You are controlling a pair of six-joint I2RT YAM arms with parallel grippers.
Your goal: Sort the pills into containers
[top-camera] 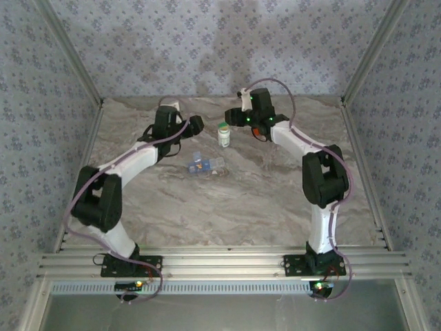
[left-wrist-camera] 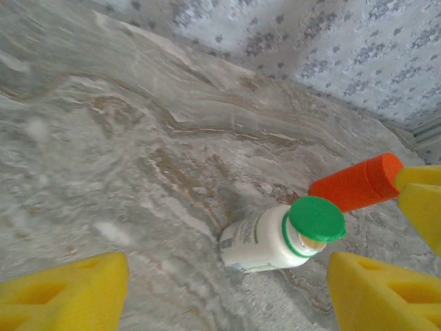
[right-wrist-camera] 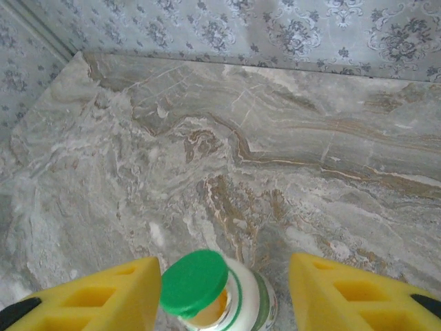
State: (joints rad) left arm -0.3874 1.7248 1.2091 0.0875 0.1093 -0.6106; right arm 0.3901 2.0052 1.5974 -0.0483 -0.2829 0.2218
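Yellow fingers (left-wrist-camera: 62, 293) of left hand (left-wrist-camera: 229, 265) nearest, spread wide at both lower corners of the wrist view, gripping nothing. Just past them, white bottle (left-wrist-camera: 258, 241) standing on table (left-wrist-camera: 103, 138), green cap (left-wrist-camera: 317, 218) on top. Behind it, orange bottle (left-wrist-camera: 355, 183), far end at a yellow finger of the other arm; touching or merely beside, impossible to say.

Right hand (right-wrist-camera: 224, 265) hanging over the same white bottle (right-wrist-camera: 248, 300), jaws part-open either side of the green cap (right-wrist-camera: 194, 283), bare gap on one side, no squeeze visible.

Pill box (top-camera: 204, 165), translucent blue and clear, flat on table nearer the arm bases, between the two arms, apart from both hands and from the white bottle (top-camera: 224, 133).

Step in hand, by the look of it: getting the white bottle open, no pill yet visible anywhere. Next move probably calls for one hand closing on the body, the other twisting the cap, then a tilt over the pill box; risk of tipping a light bottle on a slick top.

Table marbled grey and brown, smooth. Walls (top-camera: 207, 41) papered in pale blue floral print on three sides. Aluminium rails (top-camera: 227, 262) along the near edge.
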